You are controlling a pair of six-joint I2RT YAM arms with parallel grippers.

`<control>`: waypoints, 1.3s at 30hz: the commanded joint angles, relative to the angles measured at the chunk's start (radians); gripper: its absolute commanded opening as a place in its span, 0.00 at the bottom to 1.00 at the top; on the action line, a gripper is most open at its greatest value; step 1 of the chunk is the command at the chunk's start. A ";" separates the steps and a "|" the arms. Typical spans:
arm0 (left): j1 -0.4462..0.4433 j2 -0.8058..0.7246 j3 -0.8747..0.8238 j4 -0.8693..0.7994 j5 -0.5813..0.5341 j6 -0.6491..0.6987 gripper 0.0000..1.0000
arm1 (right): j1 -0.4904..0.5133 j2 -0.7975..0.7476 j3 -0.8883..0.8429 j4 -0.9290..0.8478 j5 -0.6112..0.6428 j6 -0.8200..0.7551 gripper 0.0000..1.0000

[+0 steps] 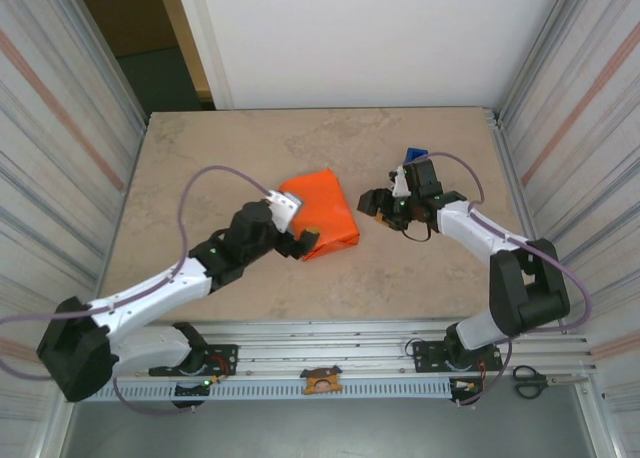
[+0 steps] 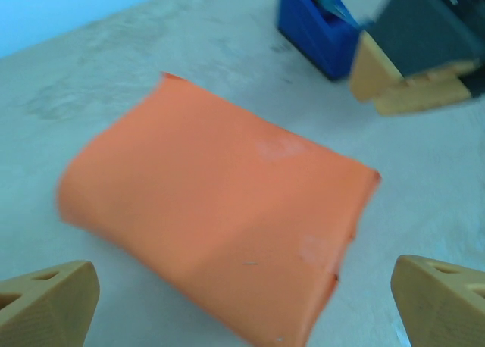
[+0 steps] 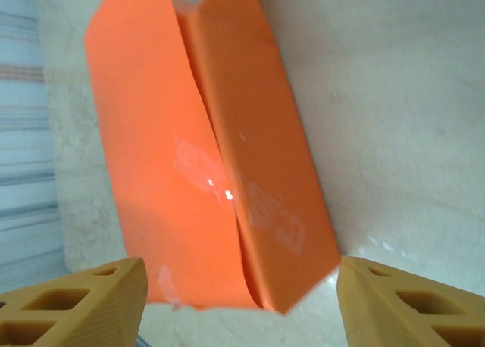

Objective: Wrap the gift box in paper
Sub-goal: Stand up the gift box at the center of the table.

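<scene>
The paper (image 1: 322, 216) is folded into a flat orange parcel in the middle of the table, and the gift box is hidden inside it. In the right wrist view the paper (image 3: 220, 157) shows an overlapping seam with patches of clear tape. My left gripper (image 1: 300, 242) sits at the parcel's near left edge. Its fingers (image 2: 47, 305) stand wide apart, clear of the paper (image 2: 220, 226). My right gripper (image 1: 373, 204) is just right of the parcel, open, its fingers (image 3: 413, 305) spread either side of the parcel's end without touching it.
A blue tape dispenser (image 1: 415, 157) stands behind the right gripper, also seen as the blue dispenser (image 2: 314, 30) in the left wrist view. Scissors (image 1: 530, 381) lie on the rail at the near right. Metal walls close in both sides of the table (image 1: 200, 168).
</scene>
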State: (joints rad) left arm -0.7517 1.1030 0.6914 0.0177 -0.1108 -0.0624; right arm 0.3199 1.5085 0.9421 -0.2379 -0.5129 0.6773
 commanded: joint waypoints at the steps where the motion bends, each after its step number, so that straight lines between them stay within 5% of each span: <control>1: 0.085 -0.061 0.015 -0.157 -0.026 -0.238 0.99 | -0.007 0.088 0.094 -0.055 -0.044 -0.068 0.70; 7: 0.412 0.014 -0.003 -0.166 0.475 -0.509 0.96 | 0.003 0.259 0.250 -0.113 -0.140 -0.114 0.78; 10: 0.485 0.116 0.029 -0.165 0.601 -0.567 0.91 | 0.010 0.341 0.343 -0.175 -0.164 -0.156 0.81; 16: 0.493 0.376 0.201 -0.224 0.729 -0.581 0.98 | 0.013 0.481 0.518 -0.283 -0.230 -0.226 0.82; 25: 0.472 0.617 0.360 -0.218 0.767 -0.610 0.98 | 0.023 0.629 0.673 -0.343 -0.341 -0.248 0.81; 39: 0.436 0.730 0.418 -0.125 0.809 -0.662 0.84 | 0.028 0.655 0.723 -0.371 -0.403 -0.266 0.76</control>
State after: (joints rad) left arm -0.3058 1.8469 1.0798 -0.1307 0.6708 -0.7128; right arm 0.3416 2.1761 1.6386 -0.5789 -0.8616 0.4324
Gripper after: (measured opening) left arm 0.843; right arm 0.756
